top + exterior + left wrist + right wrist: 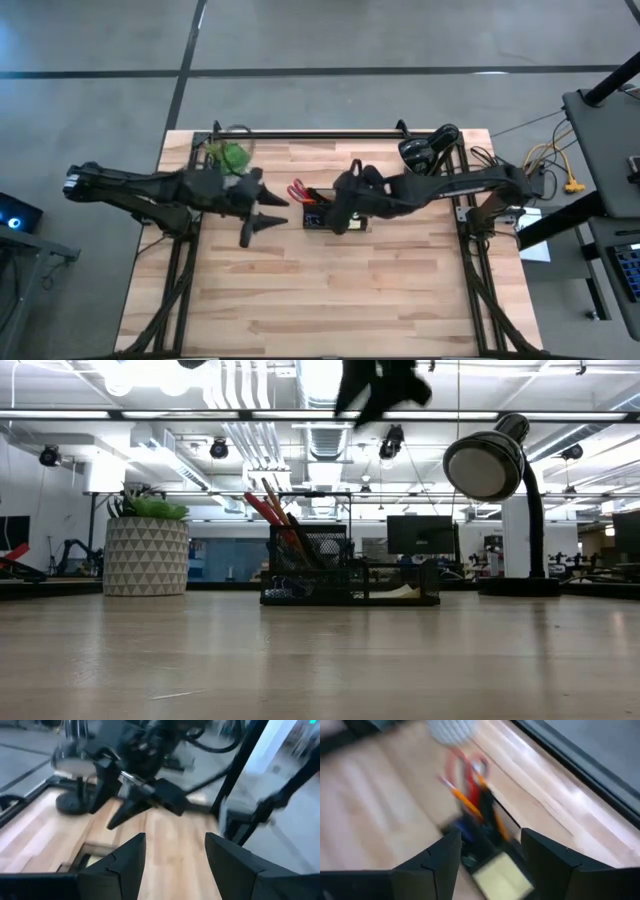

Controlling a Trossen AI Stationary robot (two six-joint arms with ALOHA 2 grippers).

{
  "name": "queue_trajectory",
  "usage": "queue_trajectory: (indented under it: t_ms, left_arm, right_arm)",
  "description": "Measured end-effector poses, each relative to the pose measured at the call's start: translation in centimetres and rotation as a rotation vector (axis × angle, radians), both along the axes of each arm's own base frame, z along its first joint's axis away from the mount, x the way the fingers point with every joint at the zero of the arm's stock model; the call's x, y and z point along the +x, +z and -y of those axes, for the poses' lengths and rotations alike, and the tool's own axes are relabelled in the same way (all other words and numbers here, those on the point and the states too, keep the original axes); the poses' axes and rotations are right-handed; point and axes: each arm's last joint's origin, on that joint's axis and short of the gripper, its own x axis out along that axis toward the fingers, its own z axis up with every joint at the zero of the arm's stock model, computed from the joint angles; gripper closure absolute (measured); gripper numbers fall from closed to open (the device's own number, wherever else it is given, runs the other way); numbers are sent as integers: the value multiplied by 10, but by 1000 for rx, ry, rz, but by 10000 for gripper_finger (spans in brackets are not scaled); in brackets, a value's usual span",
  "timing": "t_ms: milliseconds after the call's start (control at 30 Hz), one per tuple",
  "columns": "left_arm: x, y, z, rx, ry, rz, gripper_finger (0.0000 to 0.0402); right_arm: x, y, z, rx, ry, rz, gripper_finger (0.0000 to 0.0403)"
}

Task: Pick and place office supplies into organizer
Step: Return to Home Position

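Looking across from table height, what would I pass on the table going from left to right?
A potted plant → the organizer, with red-handled scissors standing at its left end → a desk lamp.

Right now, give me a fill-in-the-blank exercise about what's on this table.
1. The scissors standing in the organizer have ____ handles.
2. The sticky-note pad lying in the organizer's low compartment is ____.
3. The right gripper, above the organizer, and the left gripper, beside it, both have jaws that are ____.

Missing words: red; yellow; open.
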Motion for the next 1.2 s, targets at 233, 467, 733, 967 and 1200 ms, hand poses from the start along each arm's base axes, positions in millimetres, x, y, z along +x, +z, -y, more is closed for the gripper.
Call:
queue_trajectory:
  t_ms: [233,467,733,967,1200]
  left_arm:
    - [-35,16,-5,-117,-4,98,213]
    - [-57,18,-4,-119,-147,148,213]
    - [-73,-4,-6,-142,-160,115,213]
    - [-107,-13,-11,-139,-203,195,213]
    - [-151,-22,-18,-24,-215,380,213]
  right_arm:
    - [-2,82,-9,65,60,265,202]
    - [-15,137,-13,43,227,394,202]
    - [-10,87,-33,198,273,214,202]
    - [-48,62,-32,283,250,237,202]
    - [-107,45,-3,189,439,639,202]
